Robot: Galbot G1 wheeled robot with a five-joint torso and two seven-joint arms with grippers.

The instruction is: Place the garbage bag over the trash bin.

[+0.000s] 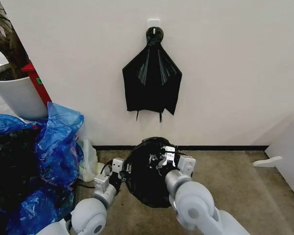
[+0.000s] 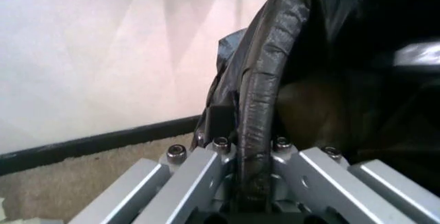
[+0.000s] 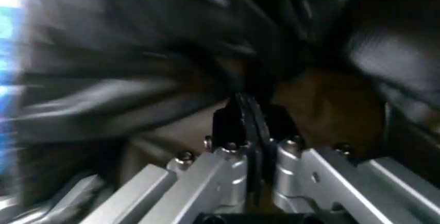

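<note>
We look down at a beige carpeted floor (image 1: 235,186) that meets a white wall (image 1: 225,73). Low in the middle of the head view sits the garbage bag (image 1: 146,174), a glossy, wrinkled black mass with a round open mouth facing upward. It covers whatever is beneath it, so we cannot tell whether the trash bin is inside.

Our left gripper (image 1: 121,169) reaches in from the bag's left edge. In the left wrist view, the left gripper (image 2: 244,154) has its jaws closed tight on a thick rolled band of the black plastic, which runs straight up out from between them; the bag's dim interior opens on the far side of that band.

Our right gripper (image 1: 167,157) reaches inside the bag's open mouth. In the right wrist view, the right gripper (image 3: 253,126) has its jaws pressed together with nothing seen between the dark pads (image 3: 225,123), and blurred, streaked folds of the bag spread out beyond them.

On the wall above hangs a fan-shaped black plastic bundle (image 1: 152,81) from a hook. To the left are crumpled blue plastic bags (image 1: 54,142) and a white plant pot (image 1: 19,95).
</note>
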